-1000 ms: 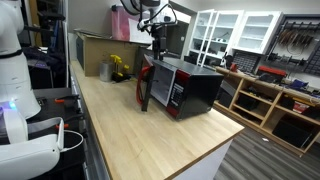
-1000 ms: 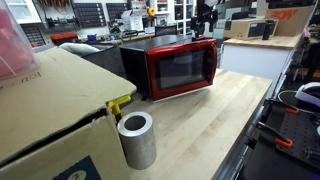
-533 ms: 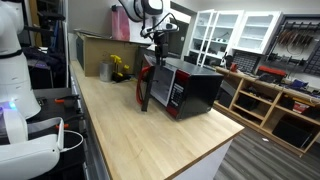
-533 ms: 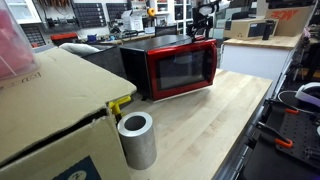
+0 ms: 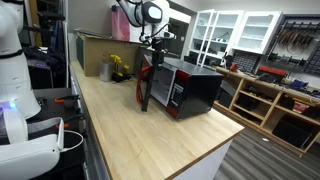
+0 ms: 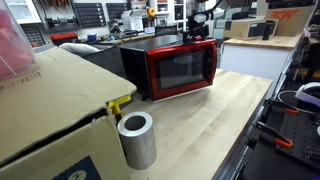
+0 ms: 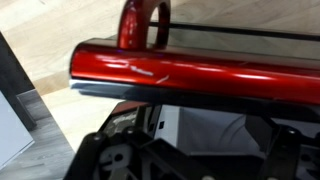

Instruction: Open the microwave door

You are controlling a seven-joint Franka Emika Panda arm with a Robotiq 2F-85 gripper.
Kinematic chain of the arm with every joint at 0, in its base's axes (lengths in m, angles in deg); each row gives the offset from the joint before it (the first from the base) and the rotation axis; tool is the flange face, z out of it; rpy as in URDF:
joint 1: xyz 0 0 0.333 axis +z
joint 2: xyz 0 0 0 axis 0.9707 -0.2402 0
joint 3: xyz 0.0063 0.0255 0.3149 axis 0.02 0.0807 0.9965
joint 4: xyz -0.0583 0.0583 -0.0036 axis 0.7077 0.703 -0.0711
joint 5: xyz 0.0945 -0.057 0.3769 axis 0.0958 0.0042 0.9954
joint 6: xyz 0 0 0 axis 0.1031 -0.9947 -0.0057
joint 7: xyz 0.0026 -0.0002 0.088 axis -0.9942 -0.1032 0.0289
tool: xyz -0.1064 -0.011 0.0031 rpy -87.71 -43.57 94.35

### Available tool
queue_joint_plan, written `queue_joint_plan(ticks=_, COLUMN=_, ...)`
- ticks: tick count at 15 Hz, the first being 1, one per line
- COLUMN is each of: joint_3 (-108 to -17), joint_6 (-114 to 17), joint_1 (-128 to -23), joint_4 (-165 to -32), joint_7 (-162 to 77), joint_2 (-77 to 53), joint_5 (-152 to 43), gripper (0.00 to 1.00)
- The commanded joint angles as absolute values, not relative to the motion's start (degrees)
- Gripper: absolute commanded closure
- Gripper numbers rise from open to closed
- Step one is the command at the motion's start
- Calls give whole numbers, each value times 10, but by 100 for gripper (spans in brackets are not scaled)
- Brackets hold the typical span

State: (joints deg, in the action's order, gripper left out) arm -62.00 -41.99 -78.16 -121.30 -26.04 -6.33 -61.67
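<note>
The microwave (image 5: 197, 90) stands on the wooden counter, black casing with a red front. The microwave door (image 5: 145, 88) is swung partly open, black inner face showing; its red outer face with dark window fills an exterior view (image 6: 182, 68). My gripper (image 5: 157, 50) hangs above the door's top edge, free of it, and also shows in an exterior view (image 6: 196, 22). In the wrist view the door's red top edge (image 7: 190, 75) crosses the frame, with the pale oven cavity below. The gripper (image 7: 195, 140) looks open and empty.
A brown cardboard box (image 5: 95, 48) stands behind the microwave, close in an exterior view (image 6: 50, 110). A grey cylinder (image 6: 136, 140) and a yellow object (image 6: 120, 103) sit by it. The wooden counter (image 5: 150, 135) stretches forward. Shelves (image 5: 265, 95) stand beyond its far edge.
The arm has shifted slightly sideways above the microwave. The door stands as it did.
</note>
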Motion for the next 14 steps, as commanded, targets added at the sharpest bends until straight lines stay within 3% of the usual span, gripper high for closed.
queue_joint_plan(ticks=1, joint_3=-615, joint_6=-392, joint_1=-764, joint_4=-1209, joint_7=-237, joint_2=-53, joint_5=-574, gripper=0)
queue_joint_plan(ticks=14, joint_3=-606, joint_6=-292, joint_1=-729, joint_4=-1219, joint_7=-106, joint_2=-35, joint_5=-517, gripper=0)
